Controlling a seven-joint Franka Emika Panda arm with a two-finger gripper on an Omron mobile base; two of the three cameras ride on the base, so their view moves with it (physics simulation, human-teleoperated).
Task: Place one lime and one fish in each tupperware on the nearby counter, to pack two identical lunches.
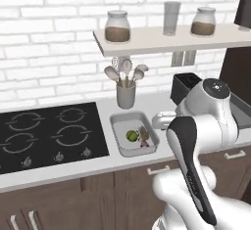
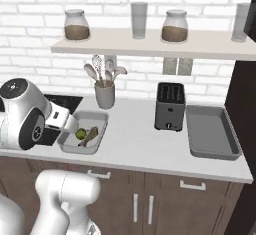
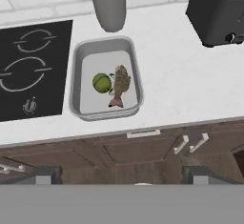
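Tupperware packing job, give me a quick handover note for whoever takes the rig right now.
Gripper: open, holding nothing, hanging over the cabinet fronts at the counter edge.
Whitish tupperware by the stove: one lime and the brown fish inside. Done.
Grey tupperware right of the toaster: nothing in it.
Left: find the second lime and fish and put them in the grey one.

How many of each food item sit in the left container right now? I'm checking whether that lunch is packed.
Lime: 1
Fish: 1
Total: 2, both lying inside the whitish tupperware on the counter.
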